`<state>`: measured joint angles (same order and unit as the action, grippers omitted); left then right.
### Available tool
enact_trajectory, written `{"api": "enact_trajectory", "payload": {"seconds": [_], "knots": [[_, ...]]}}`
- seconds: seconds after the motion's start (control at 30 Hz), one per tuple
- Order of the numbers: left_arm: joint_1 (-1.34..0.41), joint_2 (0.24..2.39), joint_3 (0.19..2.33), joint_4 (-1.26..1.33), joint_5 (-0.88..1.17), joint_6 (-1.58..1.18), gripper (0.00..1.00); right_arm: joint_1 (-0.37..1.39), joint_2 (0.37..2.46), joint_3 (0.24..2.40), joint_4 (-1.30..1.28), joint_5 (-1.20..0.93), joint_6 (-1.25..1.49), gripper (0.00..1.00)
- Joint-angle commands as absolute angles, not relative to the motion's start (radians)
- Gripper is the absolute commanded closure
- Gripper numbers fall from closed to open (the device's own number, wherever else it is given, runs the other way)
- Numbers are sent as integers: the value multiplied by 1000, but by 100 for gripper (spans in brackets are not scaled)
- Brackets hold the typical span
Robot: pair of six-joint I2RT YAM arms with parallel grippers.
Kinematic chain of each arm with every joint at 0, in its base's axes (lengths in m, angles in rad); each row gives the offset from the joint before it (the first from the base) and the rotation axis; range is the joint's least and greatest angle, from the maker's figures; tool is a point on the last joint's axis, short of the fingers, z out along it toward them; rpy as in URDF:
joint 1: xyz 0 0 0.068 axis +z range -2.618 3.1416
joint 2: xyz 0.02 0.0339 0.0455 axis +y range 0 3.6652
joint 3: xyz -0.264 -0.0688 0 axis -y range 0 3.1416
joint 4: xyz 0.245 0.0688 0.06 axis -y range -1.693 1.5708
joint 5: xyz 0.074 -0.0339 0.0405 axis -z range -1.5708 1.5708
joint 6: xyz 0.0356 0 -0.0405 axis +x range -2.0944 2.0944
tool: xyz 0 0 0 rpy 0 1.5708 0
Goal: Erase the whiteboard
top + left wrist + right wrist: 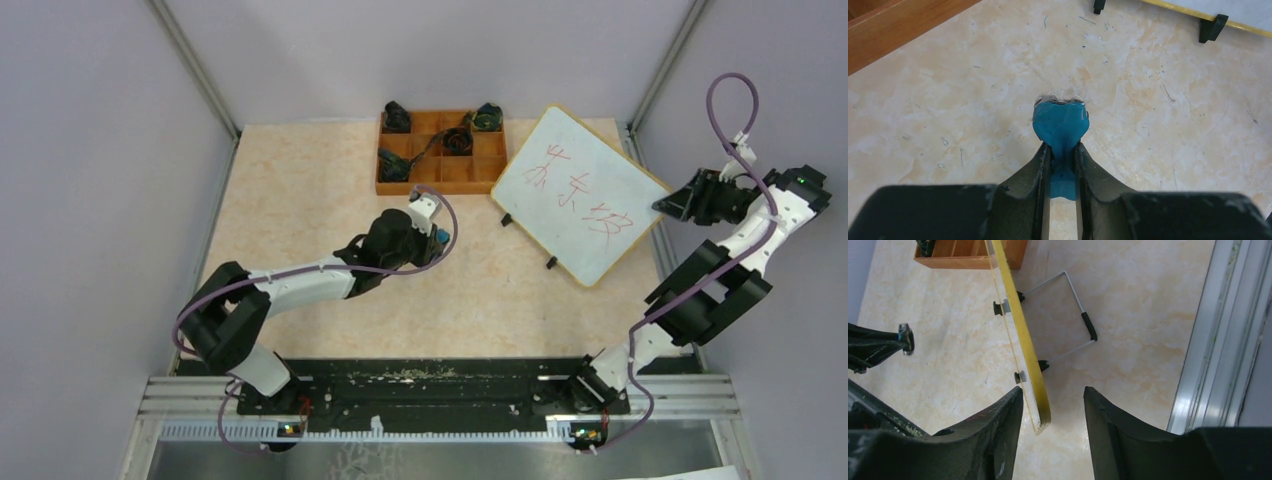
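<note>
The whiteboard (580, 195) stands tilted at the right rear of the table and bears red handwritten marks. My left gripper (438, 240) is shut on a small blue eraser (1060, 122) and holds it well above the table, left of the board's black feet (1212, 27). My right gripper (665, 205) is open at the board's right edge. In the right wrist view the board's yellow-framed edge (1020, 325) ends between the open fingers (1053, 392), closer to the left finger. I cannot tell whether it touches that finger.
An orange compartment tray (440, 187) with dark objects sits at the rear, left of the board. A wire stand (1089, 326) props the board from behind. An aluminium rail (1218, 340) runs along the table's right edge, close to my right gripper.
</note>
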<state>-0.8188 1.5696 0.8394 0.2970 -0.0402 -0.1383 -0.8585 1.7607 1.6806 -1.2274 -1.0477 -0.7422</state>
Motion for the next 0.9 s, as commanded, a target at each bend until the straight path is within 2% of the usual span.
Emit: {"api": "enact_trajectory", "payload": {"seconds": [0.0, 0.2, 0.37, 0.5, 0.67, 0.87], "knots": [[-830, 1577, 865, 305, -40, -145, 83, -880, 1822, 1758, -1321, -1130, -840, 55], [-832, 1585, 869, 312, -37, -146, 83, -884, 1855, 1808, -1390, -1147, -889, 71], [-836, 1615, 911, 306, -18, -146, 83, -889, 1856, 1811, -1411, -1144, -914, 100], [-840, 1661, 1010, 272, -4, -122, 85, -891, 1860, 1809, -1422, -1135, -936, 100], [-841, 1745, 1218, 189, 17, -105, 94, -899, 1861, 1808, -1420, -1123, -940, 100], [-841, 1870, 1392, 257, 58, -98, 99, -900, 1861, 1818, -1418, -1105, -938, 100]]}}
